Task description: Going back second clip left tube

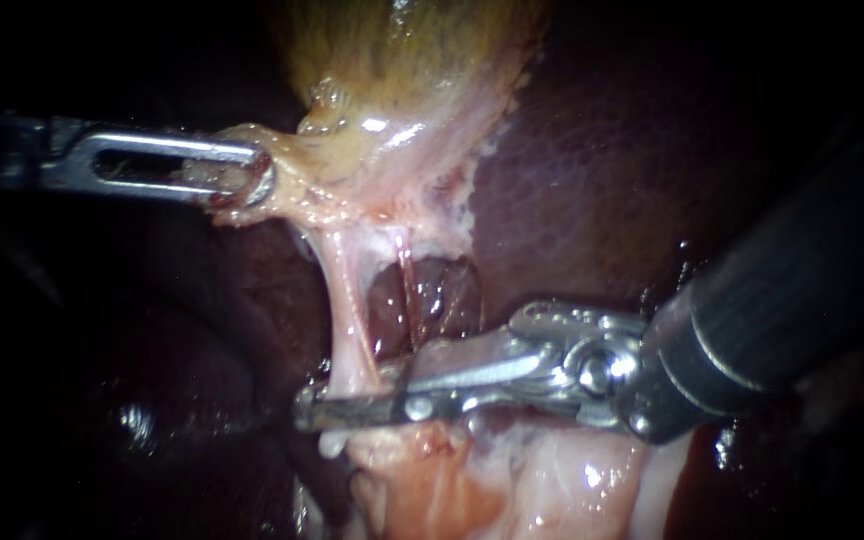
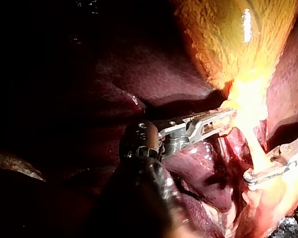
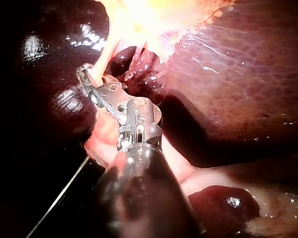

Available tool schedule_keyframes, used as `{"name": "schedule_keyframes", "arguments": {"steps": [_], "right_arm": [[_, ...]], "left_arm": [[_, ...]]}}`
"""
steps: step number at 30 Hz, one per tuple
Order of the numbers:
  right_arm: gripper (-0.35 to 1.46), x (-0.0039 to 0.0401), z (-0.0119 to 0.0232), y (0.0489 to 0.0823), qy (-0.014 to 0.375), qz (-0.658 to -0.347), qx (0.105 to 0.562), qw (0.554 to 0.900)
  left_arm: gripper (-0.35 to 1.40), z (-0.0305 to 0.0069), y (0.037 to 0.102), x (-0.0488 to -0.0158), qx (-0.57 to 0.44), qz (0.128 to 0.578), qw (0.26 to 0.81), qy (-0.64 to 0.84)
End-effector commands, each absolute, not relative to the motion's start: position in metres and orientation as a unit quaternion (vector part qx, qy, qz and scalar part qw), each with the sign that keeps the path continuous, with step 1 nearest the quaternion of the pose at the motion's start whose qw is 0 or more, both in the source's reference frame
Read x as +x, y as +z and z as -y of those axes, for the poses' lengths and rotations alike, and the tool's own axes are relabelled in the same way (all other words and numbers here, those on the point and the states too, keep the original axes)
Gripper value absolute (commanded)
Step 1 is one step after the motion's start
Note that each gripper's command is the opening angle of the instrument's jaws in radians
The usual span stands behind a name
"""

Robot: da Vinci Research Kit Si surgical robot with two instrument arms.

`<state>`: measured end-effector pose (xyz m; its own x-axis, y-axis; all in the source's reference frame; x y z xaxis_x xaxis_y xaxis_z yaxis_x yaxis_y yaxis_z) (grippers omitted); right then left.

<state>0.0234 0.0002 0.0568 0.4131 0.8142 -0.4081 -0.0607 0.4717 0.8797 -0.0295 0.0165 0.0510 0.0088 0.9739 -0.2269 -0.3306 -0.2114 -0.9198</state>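
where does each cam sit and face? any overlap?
Endoscope: close to the tissue, facing the left tube under the gallbladder; left instrument enters from left, right instrument from right.
Left wrist: on left arm, looks along its shaft to jaws shut on the gallbladder.
Right wrist: on right arm, looks along its shaft to the left tube.
Shared: all three show that tube and the right instrument.

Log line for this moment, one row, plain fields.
left instrument: gripping lower edge of gallbladder | right instrument: tip at lower end of left tube | liver: behind both
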Motion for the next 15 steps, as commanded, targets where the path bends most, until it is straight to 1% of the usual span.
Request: {"name": "schedule_keyframes", "arguments": {"steps": [1, 4, 5, 6, 9, 12, 15], "right_arm": [[-0.35, 0.0234, -0.0002, 0.0568, 0.3, -0.451, 0.417, 0.73], [-0.35, 0.0234, -0.0003, 0.0568, 0.297, -0.452, 0.417, 0.73], [-0.35, 0.0235, -0.0003, 0.0569, 0.287, -0.456, 0.417, 0.732], [-0.15, 0.0236, -0.0002, 0.057, 0.274, -0.462, 0.411, 0.737], [0.24, 0.024, -0.0001, 0.0575, 0.258, -0.471, 0.401, 0.742], [0.38, 0.0241, -0.0003, 0.058, 0.249, -0.486, 0.374, 0.749], [0.43, 0.024, -0.0008, 0.0586, 0.24, -0.496, 0.347, 0.759]], "left_arm": [[-0.35, -0.0165, 0.0509, -0.0294, -0.475, 0.339, 0.528, 0.617], [-0.35, -0.0165, 0.0509, -0.0294, -0.475, 0.339, 0.528, 0.617], [-0.35, -0.0165, 0.0509, -0.0293, -0.475, 0.339, 0.528, 0.617], [-0.35, -0.0165, 0.0509, -0.0293, -0.475, 0.339, 0.528, 0.617], [-0.35, -0.0165, 0.0509, -0.0293, -0.475, 0.339, 0.528, 0.617], [-0.35, -0.0163, 0.0509, -0.0293, -0.475, 0.339, 0.528, 0.617], [-0.35, -0.0162, 0.0508, -0.0293, -0.475, 0.338, 0.529, 0.617]]}}
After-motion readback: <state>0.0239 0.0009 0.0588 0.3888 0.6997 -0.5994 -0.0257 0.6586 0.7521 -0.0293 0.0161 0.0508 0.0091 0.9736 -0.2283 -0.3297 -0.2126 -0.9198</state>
